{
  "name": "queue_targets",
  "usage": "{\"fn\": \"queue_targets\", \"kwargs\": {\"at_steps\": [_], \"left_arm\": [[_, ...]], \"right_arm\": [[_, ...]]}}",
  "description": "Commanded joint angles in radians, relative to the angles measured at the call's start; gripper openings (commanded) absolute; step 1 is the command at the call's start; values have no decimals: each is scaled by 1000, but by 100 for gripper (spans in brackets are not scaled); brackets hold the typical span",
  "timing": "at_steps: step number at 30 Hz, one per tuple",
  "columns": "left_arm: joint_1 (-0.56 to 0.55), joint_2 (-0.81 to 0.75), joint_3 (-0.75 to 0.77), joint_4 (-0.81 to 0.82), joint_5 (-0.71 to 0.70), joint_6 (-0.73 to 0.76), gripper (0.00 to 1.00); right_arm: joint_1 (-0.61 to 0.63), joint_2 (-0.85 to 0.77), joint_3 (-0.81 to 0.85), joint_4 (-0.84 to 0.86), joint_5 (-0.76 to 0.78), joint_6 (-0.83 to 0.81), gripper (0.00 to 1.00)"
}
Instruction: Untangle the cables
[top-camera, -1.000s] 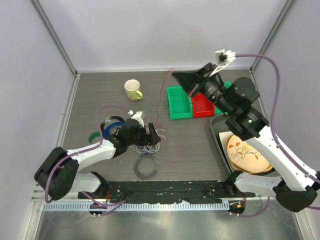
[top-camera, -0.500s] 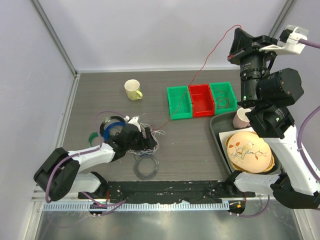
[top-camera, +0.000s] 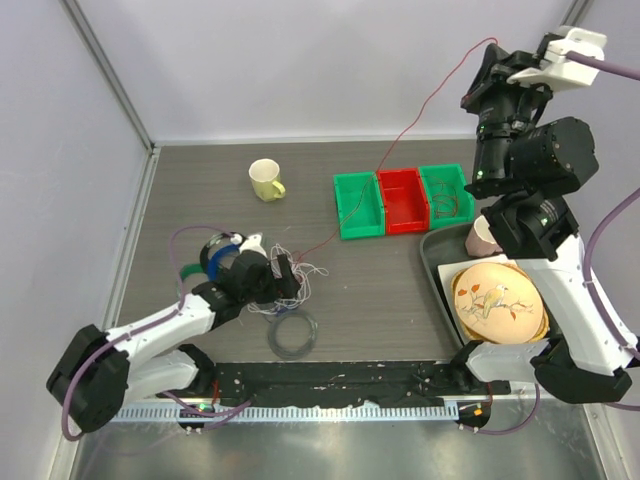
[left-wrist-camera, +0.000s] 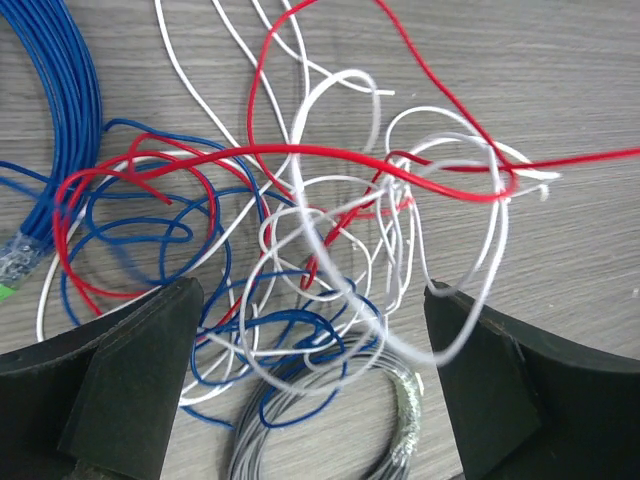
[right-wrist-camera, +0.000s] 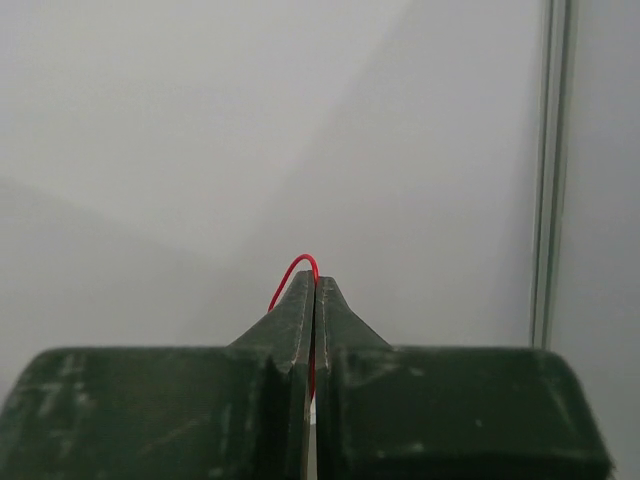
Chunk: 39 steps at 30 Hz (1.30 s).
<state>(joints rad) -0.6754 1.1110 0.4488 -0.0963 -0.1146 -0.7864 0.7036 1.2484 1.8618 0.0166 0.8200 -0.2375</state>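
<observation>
While the left gripper (top-camera: 287, 278) sits low over the tangle of cables (top-camera: 302, 270) near the desk's (top-camera: 400, 290) front-left area, the right gripper (top-camera: 487, 65) is raised high above the back-right corner. A red cable (top-camera: 420, 112) curves from the tangle, up over the left green bin (top-camera: 357, 205), to the raised fingertips. A dark grey coil (top-camera: 293, 335) lies just in front of the tangle, with a thick blue ring (top-camera: 213, 252) and a green ring (top-camera: 185, 271) to its left. A yellow cup (top-camera: 265, 180) stands towards the back edge. A red bin (top-camera: 405, 200) and a second green bin (top-camera: 447, 190) continue the row, and a grey tray (top-camera: 432, 262) by the right edge carries a patterned plate (top-camera: 497, 300) and a pink cup (top-camera: 483, 237).

From the left wrist, both fingers (left-wrist-camera: 120, 390) are spread wide and grasp nothing; the left gripper (left-wrist-camera: 312, 380) is released above the heap. The red cable (left-wrist-camera: 300, 152) crosses the middle and leaves at the right, looped through white cables (left-wrist-camera: 497, 230) and thin blue cables (left-wrist-camera: 290, 320). One blurred white strand passes between the fingers. The blue ring (left-wrist-camera: 65, 110) fills the upper left, and the grey coil (left-wrist-camera: 330, 420) lies at the bottom.

From the right wrist, the right gripper (right-wrist-camera: 315, 290) is clenched, its jaws pressed together on the red cable (right-wrist-camera: 300, 265), which arches out as a small loop at the tips against a plain pale wall (right-wrist-camera: 200, 130).
</observation>
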Motion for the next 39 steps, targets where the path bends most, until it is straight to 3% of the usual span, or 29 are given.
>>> {"fn": "queue_targets", "kwargs": {"at_steps": [1,7,10,17,27,29,30,32,33,35,36,39], "left_arm": [[5,-106,57,-86,-24,-4,100],[-1,-258,157,85,300,180,100],[-1,-238,192,191,371,303,100],[-1,44,365,238,507,542,100],[-12,417,547,378,653,515,98],[-12,464,567,376,706,498,90],[-12,470,571,386,717,481,73],[-12,466,568,406,714,461,58],[-12,457,562,412,702,452,39],[-12,414,558,414,658,438,18],[-12,392,564,394,592,428,0],[-10,269,591,331,389,401,0]], "right_arm": [[-4,-21,-84,23,-103,-46,1],[-4,-73,-165,-93,-421,120,1],[-4,-58,-138,-113,-441,142,1],[-4,-17,-41,-182,-424,127,1],[-4,-23,-32,-184,-392,141,1],[-4,-20,-30,-184,-355,142,1],[-4,-18,-35,-184,-345,142,1],[-4,-18,-44,-184,-305,147,1],[-4,-18,-55,-184,-298,148,1],[-4,-27,-70,-184,-277,156,1],[-4,-32,-91,-184,-268,161,1],[-4,-75,-171,-184,-205,175,1]]}}
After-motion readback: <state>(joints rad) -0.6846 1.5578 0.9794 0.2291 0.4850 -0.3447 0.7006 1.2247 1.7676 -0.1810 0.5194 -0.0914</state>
